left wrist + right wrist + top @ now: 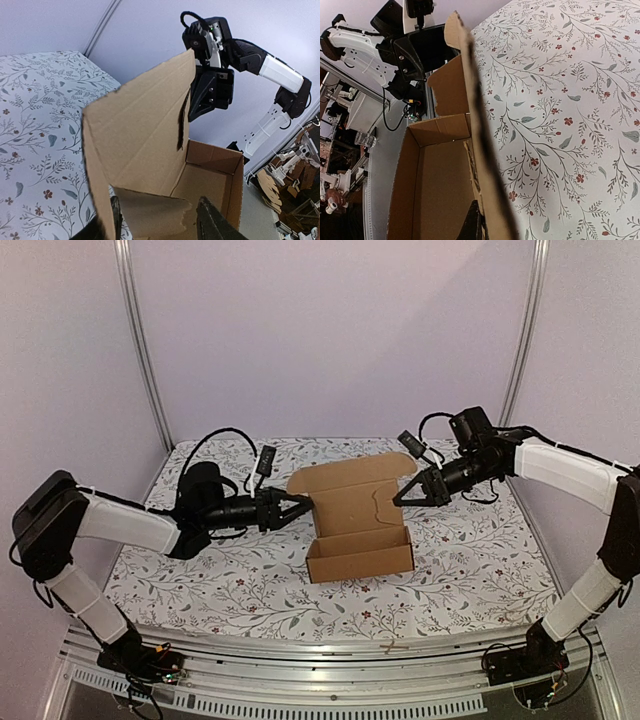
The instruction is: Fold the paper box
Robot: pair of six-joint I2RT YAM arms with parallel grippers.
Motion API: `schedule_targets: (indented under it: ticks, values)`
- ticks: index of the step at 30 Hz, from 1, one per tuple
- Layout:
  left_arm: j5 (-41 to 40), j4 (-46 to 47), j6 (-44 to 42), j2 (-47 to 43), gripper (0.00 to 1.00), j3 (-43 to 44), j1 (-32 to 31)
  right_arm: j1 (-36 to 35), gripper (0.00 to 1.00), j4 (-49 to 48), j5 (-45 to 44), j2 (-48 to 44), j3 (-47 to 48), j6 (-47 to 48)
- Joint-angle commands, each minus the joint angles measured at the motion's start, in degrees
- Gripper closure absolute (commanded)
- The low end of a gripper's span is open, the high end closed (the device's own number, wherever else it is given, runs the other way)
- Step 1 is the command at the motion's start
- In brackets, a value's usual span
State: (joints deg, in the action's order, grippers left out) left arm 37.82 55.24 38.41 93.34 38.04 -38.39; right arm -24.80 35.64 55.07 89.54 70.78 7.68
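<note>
Starting at the left, we see the left gripper (302, 506) reaching in from 9 o'clock toward the paper box (358, 530). Its fingers (216, 225) stand apart, one on each side of the short side flap at the box's left end, and neither is pressing on the flap. The left wrist view shows that flap rising between the two dark fingers, with the tall back panel leaning up beyond it. The box sits near the middle of the flowered cloth (230, 580), brown and unprinted. Its shallow tray opens upward, the front wall faces 6 o'clock, and the wide back panel stands up on the 12 o'clock side. Moving right, the right gripper (402, 498) comes in from about 2 o'clock to the right edge of that raised panel. Its jaws are closed, clamped on the cardboard. In the right wrist view the panel runs edge-on down the middle, with one dark finger (473, 226) pressed against its inner face; the other finger is hidden behind the panel.
</note>
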Motion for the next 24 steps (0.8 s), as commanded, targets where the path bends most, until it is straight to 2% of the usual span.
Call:
schedule_targets:
  ticks: [1, 3, 6, 12, 14, 18, 24]
  values:
    - [-8.4, -34.2, -18.7, -9.9, 0.47, 1.4, 0.0, 0.0, 1.0, 2.4, -8.3, -1.9, -1.7, 4.7]
    - [-14.0, -40.6, -22.5, -14.3, 0.42, 1.3, -1.0, 0.0, 1.0, 2.9, -9.9, -2.3, -2.2, 6.6]
    - [-22.1, -45.2, -24.8, -19.5, 0.36, 2.5, -2.1, -0.1, 1.0, 3.4, -11.4, -2.7, -2.7, 8.8]
    - [-32.9, -59.2, -29.1, -17.7, 0.33, 10.9, -2.1, -0.1, 1.0, 4.4, -11.6, -3.2, -4.0, 13.9]
    - [-34.3, -59.3, -29.0, -16.5, 0.34, 12.2, -2.1, -0.1, 1.0, 3.5, -11.7, -3.5, -4.8, 15.9]
    - [-34.3, -53.5, -27.9, -15.3, 0.33, 12.9, -2.1, -0.2, 1.0, -1.4, -15.1, -4.8, -5.7, 19.1]
    - [-36.0, -53.9, -27.1, -9.1, 0.33, 18.1, -2.0, -0.2, 1.0, -10.7, -18.7, -4.3, -4.7, 22.2]
